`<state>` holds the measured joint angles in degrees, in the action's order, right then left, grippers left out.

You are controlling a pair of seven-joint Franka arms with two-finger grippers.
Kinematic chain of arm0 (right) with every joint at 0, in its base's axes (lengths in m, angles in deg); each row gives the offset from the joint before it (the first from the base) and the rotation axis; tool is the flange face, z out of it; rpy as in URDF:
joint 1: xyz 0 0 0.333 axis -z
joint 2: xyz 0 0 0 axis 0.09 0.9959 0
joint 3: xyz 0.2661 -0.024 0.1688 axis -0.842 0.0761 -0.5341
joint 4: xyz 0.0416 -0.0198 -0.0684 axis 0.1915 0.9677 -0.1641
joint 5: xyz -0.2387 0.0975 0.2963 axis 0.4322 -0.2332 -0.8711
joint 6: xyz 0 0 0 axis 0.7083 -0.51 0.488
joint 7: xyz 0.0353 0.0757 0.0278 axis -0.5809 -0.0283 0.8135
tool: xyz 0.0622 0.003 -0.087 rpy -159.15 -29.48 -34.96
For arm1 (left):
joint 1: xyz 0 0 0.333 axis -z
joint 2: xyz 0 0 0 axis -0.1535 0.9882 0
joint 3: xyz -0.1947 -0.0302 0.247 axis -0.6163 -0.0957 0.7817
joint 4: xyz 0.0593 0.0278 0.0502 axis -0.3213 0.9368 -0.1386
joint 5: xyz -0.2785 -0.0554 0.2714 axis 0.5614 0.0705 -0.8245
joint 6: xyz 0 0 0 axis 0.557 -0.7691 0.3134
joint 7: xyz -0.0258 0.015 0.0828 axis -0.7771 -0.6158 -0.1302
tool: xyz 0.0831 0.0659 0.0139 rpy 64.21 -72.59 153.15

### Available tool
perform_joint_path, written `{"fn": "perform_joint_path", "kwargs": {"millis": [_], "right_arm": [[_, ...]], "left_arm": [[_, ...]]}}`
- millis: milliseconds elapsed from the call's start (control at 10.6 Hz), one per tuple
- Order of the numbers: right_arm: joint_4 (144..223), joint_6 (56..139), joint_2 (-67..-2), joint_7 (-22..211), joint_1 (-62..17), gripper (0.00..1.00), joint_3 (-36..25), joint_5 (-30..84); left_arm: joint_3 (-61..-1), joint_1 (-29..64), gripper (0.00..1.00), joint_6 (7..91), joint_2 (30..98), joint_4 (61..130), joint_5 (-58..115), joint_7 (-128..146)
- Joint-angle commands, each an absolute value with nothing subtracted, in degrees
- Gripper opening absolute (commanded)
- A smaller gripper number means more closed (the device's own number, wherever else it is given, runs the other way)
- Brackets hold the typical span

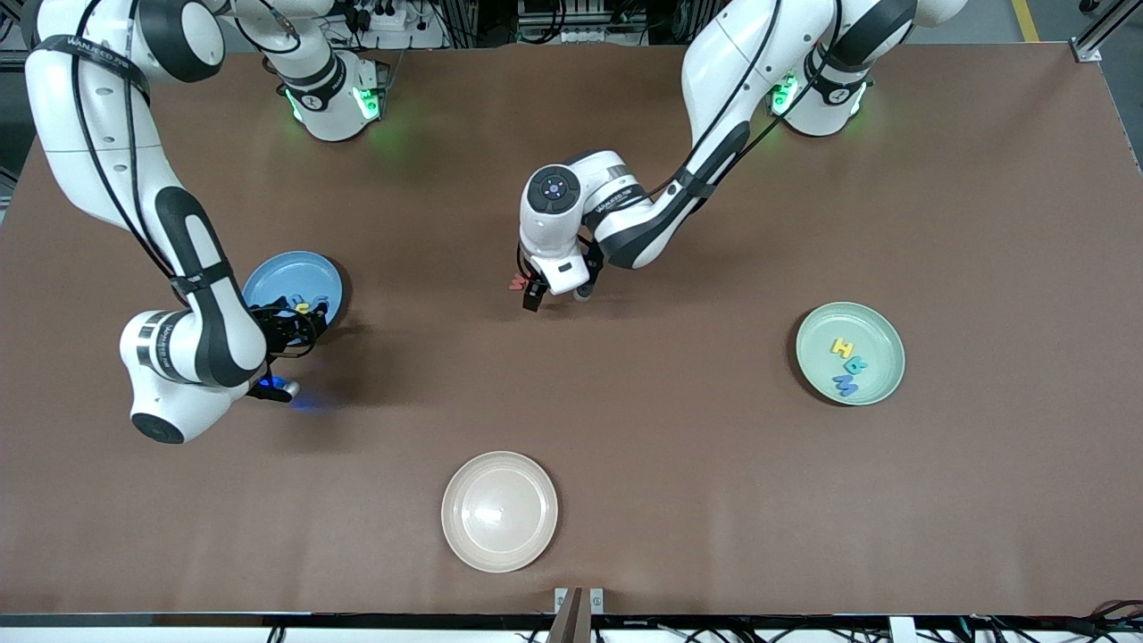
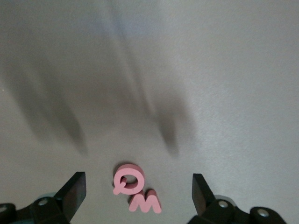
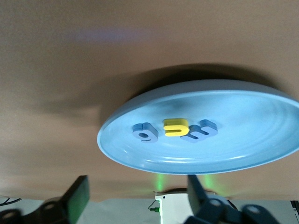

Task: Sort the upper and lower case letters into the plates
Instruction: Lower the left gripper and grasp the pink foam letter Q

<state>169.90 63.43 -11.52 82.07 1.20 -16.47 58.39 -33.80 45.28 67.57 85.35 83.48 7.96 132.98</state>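
Front view: a brown bench [image 1: 625, 429] carries three plates. The blue plate [image 1: 284, 279] lies toward the right arm's end, with the right end effector [image 1: 299, 326] at its nearer rim. The mint green plate [image 1: 871, 344] lies toward the left arm's end and holds a yellow letter [image 1: 842, 347] and two blue letters [image 1: 846, 375]. A cream plate [image 1: 499, 510] sits nearest the camera. The left end effector [image 1: 554, 299] hangs low over mid-bench beside a small red letter [image 1: 516, 283].

Left wrist view: the left end effector [image 2: 139, 186] has its fingers spread wide, and two pink letters [image 2: 135, 189] lie touching on the bench between them, a detail the front view mostly hides.

Right wrist view: the right end effector [image 3: 138, 193] is spread and holds nothing. The blue plate [image 3: 140, 154] holds a yellow letter [image 3: 175, 128] between two blue letters [image 3: 200, 131].
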Motion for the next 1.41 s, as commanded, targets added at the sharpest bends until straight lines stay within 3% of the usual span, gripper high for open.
{"fn": "perform_joint_path", "kwargs": {"millis": [0, 564, 1128, 1222, 1316], "right_arm": [[171.16, 63.86, -13.25, 82.4, 2.49, 1.0, -17.78, 56.65], [171.42, 69.91, -16.84, 82.22, 1.26, 1.0, -17.87, 54.36], [170.99, 70.1, -17.38, 81.26, -1.29, 1.0, -17.96, 50.94], [170.81, 69.84, -17.29, 81.34, -1.9, 1.0, -17.96, 50.93], [170.73, 69.83, -17.29, 81.34, -2.61, 1.0, -17.96, 50.84]], "left_arm": [[-32.97, 46.44, 1.0, 69.57, 87.09, 81.98, 7.77, 134.49], [-31.56, 48.9, 1.0, 71.78, 91.23, 79.61, 7.94, 134.75], [-31.47, 49.43, 1.0, 71.87, 91.14, 79.6, 7.77, 135.28], [-31.39, 49.52, 0.94, 71.87, 91.23, 79.69, 7.77, 135.28], [-31.38, 49.52, 0.79, 71.87, 91.14, 79.69, 7.68, 135.28]]}}
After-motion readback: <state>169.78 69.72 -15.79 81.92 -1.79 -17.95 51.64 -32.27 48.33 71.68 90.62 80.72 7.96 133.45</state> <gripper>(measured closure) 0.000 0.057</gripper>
